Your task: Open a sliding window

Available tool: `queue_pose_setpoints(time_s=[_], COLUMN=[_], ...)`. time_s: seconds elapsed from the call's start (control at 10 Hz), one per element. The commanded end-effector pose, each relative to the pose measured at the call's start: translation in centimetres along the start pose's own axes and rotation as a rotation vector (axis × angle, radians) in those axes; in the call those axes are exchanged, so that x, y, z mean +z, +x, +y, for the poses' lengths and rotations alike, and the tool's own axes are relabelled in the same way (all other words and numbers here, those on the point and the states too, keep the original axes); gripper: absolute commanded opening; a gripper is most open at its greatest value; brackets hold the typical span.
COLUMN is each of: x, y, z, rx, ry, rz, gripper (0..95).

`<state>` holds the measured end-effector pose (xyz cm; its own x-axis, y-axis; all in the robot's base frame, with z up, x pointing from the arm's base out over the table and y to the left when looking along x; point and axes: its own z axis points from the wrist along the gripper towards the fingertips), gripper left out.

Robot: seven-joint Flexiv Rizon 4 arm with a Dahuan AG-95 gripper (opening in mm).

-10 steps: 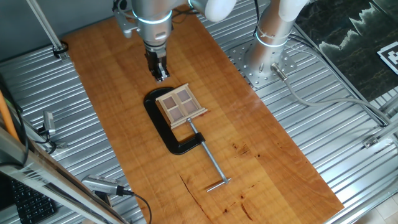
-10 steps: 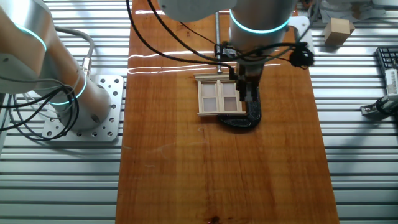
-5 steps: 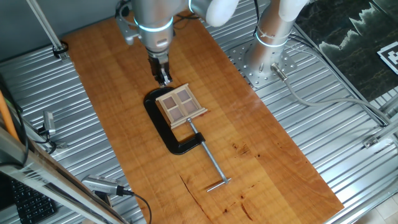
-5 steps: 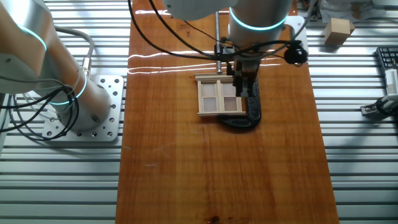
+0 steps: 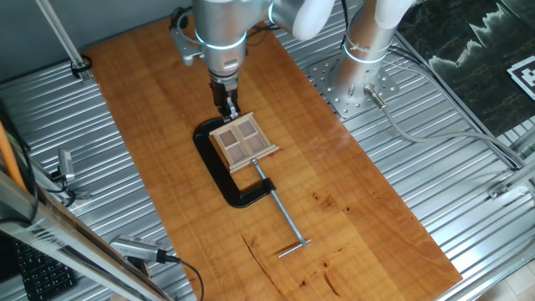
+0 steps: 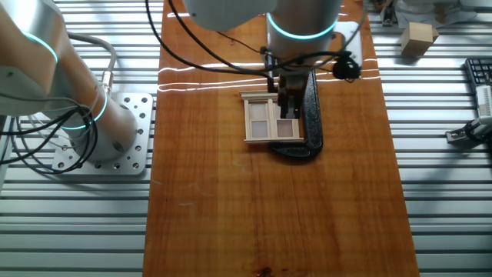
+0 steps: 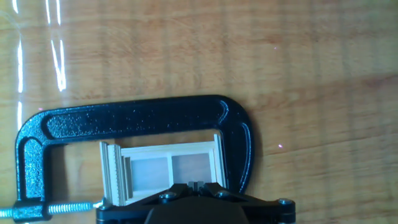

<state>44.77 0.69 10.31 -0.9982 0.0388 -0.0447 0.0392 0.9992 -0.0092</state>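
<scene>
Wooden table [image 5: 150,109], C-clamp [image 5: 219,171] (black) gripping sliding window [image 5: 243,142]

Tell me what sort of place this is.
Probably a robotics lab bench: a wooden board on ribbed aluminium plates, a miniature sliding window held in a black C-clamp.

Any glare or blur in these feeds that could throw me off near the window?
Hand view: bright streaks of glare on the table at upper left, wood grain soft, while the clamp and window stay readable. The other fixed view: white glare lines on the wood behind the gripper, clear of the window. One fixed view: even light, no glare on the window.
</scene>
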Motion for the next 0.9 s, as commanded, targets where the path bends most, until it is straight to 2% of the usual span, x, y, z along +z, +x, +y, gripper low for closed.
queue_pose_setpoints(time_s=[0.1,0.9], x=[1.1,3.3], y=[0.2,0.3], z=[0.2,1.0], rx=[-0.006,-0.009], ry=[0.001,0.007], rz=[-0.013,-0.009], gripper=[0.0,0.0])
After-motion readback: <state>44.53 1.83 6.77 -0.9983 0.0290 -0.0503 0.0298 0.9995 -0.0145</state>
